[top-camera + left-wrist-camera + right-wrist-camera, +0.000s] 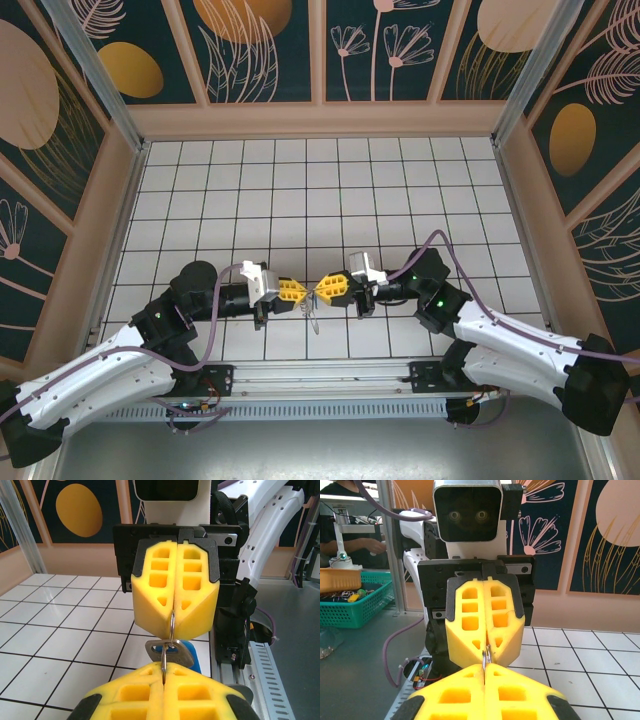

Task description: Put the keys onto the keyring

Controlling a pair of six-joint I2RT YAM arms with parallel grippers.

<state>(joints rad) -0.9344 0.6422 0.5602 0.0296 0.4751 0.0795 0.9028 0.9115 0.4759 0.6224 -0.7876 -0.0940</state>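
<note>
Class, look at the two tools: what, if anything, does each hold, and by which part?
The left tool and the right tool each pinch the keyring by opposite sides of its thin loop. The key hangs from it.

Left gripper (291,291) and right gripper (331,288), centre frame: bright yellow jaws, black housings. Thin metal keyring (171,622): silver-grey. Small metal key (182,654), lower centre: silver body, bright blue plastic head. Tiled table (300,190): white with dark grid lines. Wall panels (160,50), upper frame: dark teal, ochre discs, pale line-drawn flowers. Cable (386,647), lower left: purple. Arm shells (90,375): white with black joints.
</note>
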